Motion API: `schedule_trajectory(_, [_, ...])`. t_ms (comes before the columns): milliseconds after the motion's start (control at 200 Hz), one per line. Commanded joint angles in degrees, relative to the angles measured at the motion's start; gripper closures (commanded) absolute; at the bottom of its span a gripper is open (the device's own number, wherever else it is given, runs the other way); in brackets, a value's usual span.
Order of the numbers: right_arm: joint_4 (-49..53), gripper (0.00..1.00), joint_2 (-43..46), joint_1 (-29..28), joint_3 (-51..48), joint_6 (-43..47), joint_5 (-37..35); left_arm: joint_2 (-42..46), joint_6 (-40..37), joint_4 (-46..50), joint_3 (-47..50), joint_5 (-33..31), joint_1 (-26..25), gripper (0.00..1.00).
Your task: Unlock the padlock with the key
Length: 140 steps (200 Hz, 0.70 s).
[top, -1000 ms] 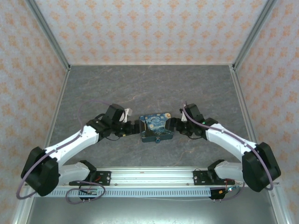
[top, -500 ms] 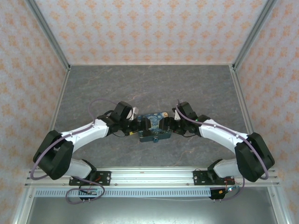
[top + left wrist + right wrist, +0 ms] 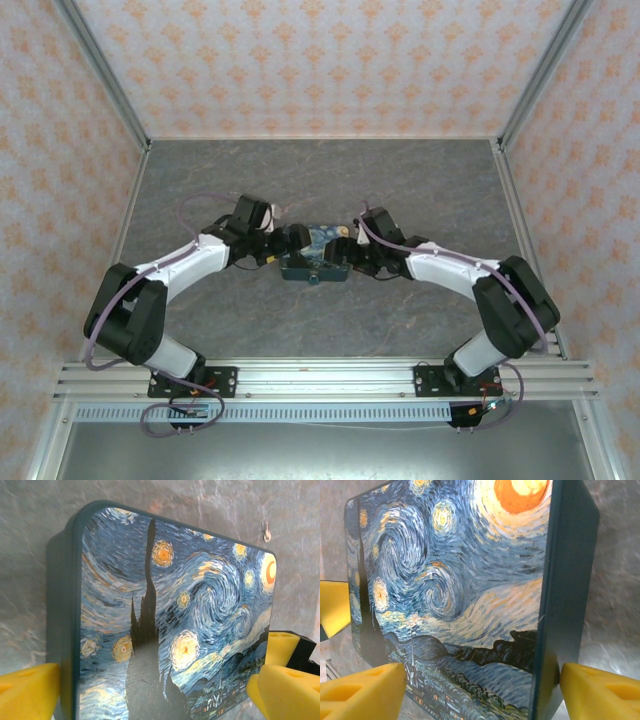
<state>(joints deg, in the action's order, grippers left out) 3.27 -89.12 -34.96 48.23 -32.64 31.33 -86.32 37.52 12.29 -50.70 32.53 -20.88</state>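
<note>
Left gripper [image 3: 157, 695] is spread wide astride the painted box [image 3: 175, 605]; right gripper [image 3: 481, 690] flanks it, pinch impossible to tell

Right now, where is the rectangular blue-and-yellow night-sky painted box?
The box is at the middle of the grey table, top view, between the left jaws and the right jaws.

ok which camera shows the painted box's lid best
Left wrist: most of the painted box lid shows, two corners included, plus a side wall. Right wrist sits closer and crops the lid more. Top external shows it small and far off.
</note>
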Motion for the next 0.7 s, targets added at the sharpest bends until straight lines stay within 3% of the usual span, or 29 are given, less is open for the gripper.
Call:
schedule_trajectory(0, [-4.64,0.19,-2.12,-0.77,2.84,-0.66,-0.02,-0.84,-3.3,1.22,-2.12,0.64,1.96,0.0])
schedule_trajectory(255, [11.62,0.14,3.43,1.41,5.91,9.31,-12.81,2.98,-7.33,3.69,-3.07,-2.92,7.56,0.0])
schedule_trajectory(435, [17.66,0.14,7.16,11.12,5.31,15.33,-12.95,8.43,-10.36,5.79,-3.04,-5.48,8.29,0.0])
schedule_trajectory(696, [16.2,0.32,0.26,23.07,8.96,20.75,-10.03,17.92,-9.63,3.44,3.28,-6.09,8.25,0.0])
